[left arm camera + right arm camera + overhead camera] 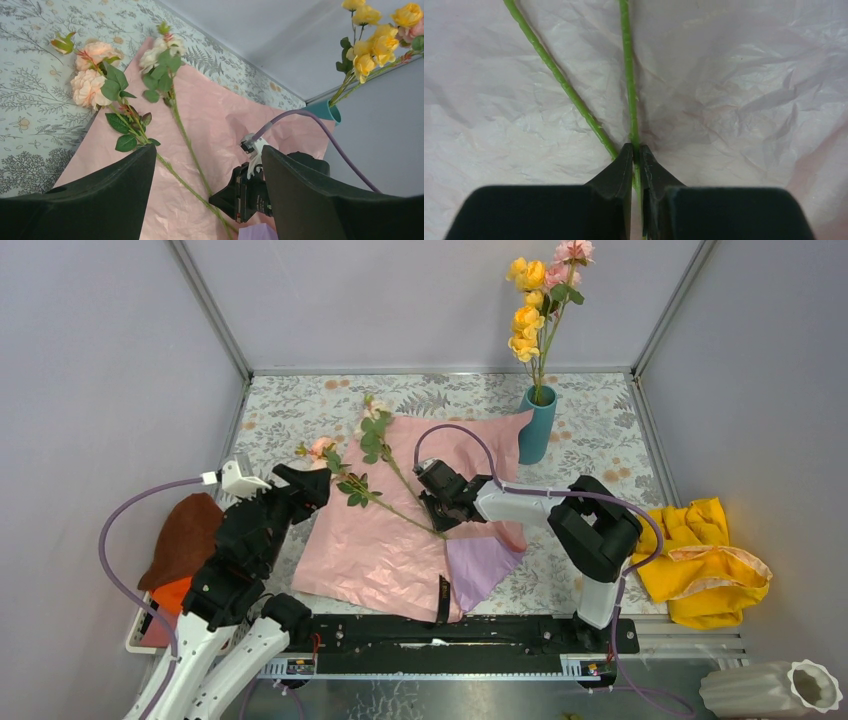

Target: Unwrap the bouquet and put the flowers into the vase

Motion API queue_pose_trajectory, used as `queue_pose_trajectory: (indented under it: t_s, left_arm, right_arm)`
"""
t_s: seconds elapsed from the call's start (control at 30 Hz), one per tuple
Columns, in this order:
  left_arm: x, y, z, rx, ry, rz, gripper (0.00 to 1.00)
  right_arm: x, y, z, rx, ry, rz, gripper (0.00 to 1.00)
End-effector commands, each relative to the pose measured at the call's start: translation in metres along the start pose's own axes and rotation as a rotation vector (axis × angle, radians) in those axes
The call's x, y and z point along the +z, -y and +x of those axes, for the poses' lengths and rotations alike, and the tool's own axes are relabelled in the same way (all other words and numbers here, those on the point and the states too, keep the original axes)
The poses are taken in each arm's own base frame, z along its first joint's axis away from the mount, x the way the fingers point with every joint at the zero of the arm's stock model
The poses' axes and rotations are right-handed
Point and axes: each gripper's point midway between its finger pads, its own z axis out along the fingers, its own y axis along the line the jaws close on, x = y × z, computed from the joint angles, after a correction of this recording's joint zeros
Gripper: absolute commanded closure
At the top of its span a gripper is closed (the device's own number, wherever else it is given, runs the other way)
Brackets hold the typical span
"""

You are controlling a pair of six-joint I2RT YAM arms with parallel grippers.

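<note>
Two loose flowers [375, 455] lie crossed on crinkled pink paper [380, 550], their thin green stems meeting at the right pincer [636, 150]. It is clenched on the straighter stem [629, 75], and the slanting stem [554, 70] passes just beside its left finger. A smooth lilac sheet [480, 565] and a black ribbon [443, 598] show at the paper's near edge. The slim teal vase [537, 425], at the paper's far corner, holds yellow and pink roses [530, 310]. The left pincer [207, 152] hangs released above the fern-printed counter [300, 405].
</note>
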Motion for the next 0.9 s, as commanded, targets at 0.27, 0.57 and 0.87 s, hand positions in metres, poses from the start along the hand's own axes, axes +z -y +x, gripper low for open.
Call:
queue_pose_trajectory:
  t_s: [0.27,0.57,0.87]
  left_arm:
    - [0.022,0.035,0.049,-0.085,-0.155,0.202,0.17]
    - [0.026,0.066,0.081,-0.092,-0.272,0.401,0.24]
    - [0.029,0.068,0.095,-0.124,-0.306,0.447,0.26]
  right_arm:
    - [-0.040,-0.025,-0.039,0.025,0.132,-0.099,1.00]
    - [-0.107,-0.075,-0.068,0.033,0.261,-0.383,1.00]
    - [-0.145,-0.089,-0.084,0.059,0.378,-0.488,1.00]
